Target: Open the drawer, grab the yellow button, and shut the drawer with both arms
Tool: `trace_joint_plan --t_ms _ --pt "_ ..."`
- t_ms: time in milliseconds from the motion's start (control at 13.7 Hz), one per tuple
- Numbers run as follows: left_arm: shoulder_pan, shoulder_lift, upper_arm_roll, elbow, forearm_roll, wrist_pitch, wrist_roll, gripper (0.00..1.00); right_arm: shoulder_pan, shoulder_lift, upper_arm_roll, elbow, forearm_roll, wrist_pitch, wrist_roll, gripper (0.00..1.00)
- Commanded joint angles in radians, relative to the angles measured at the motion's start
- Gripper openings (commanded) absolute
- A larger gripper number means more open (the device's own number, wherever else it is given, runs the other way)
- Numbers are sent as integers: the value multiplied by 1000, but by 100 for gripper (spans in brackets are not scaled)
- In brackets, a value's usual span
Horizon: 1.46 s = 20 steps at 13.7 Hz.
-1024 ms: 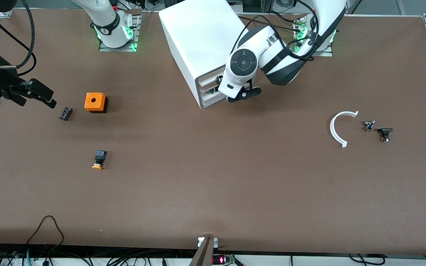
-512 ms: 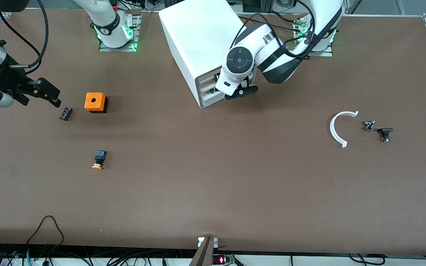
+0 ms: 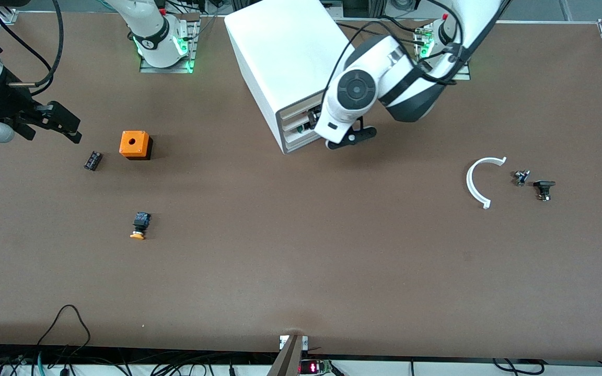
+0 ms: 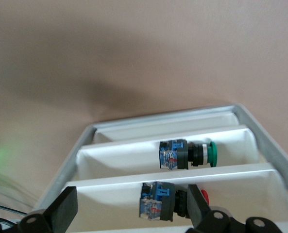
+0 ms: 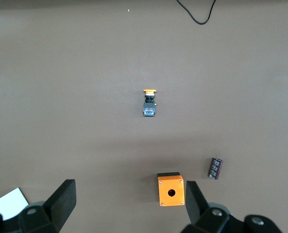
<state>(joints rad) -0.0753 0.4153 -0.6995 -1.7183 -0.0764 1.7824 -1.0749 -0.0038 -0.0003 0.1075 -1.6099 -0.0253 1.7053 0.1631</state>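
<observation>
The white cabinet [image 3: 280, 52] stands near the robots' bases. Its uppermost drawer [image 3: 294, 111] sits about level with the grey front rim, partly hidden by my left wrist. My left gripper [image 4: 131, 211] is open in front of the cabinet's front [image 4: 134, 160]. There I cannot tell which white tray is the uppermost. The orange-capped button [image 3: 139, 225] lies on the table, also in the right wrist view [image 5: 149, 103]. My right gripper [image 3: 55, 124] is open and empty in the right wrist view [image 5: 129, 206], over the right arm's end of the table.
The trays hold a green-capped part [image 4: 187, 154] and a red-capped part [image 4: 170, 201]. An orange cube with a hole [image 3: 135, 144] and a small black part [image 3: 92, 160] lie near my right gripper. A white arc [image 3: 476, 183] and two small dark parts [image 3: 533, 184] lie toward the left arm's end.
My left wrist first pressed in toward the cabinet's front, then drew back a little toward the left arm's end. My right gripper shifted slightly. The things on the table stayed put.
</observation>
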Motion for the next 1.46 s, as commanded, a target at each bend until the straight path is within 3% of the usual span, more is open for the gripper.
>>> trace_joint_plan --t_ms 0,293,512,585,805,951,1171,1390 --pt "71 -24 -5 99 16 -128 120 99 -22 -17 3 -1 -6 -13 -92 100" --pt "130 -26 -3 296 142 -319 366 99 -21 -14 14 31 1 -16 -108 100" --pt "244 -26 0 359 142 -360 599 99 -19 -15 20 33 7 -19 -105 100" --pt "243 -62 40 353 136 -357 713 99 -19 -14 18 34 7 -19 -103 100" --pt "132 -154 307 322 107 -347 941 100 -16 -12 18 42 7 -19 -103 100" --pt "103 -240 426 238 99 -293 1018 100 -15 -7 18 47 7 -19 -102 100" --pt "16 -421 625 41 95 -102 1050 100 -15 -4 18 54 7 -19 -97 100" --pt "0 -466 655 -9 92 -87 1063 100 -15 -4 18 54 7 -19 -97 100"
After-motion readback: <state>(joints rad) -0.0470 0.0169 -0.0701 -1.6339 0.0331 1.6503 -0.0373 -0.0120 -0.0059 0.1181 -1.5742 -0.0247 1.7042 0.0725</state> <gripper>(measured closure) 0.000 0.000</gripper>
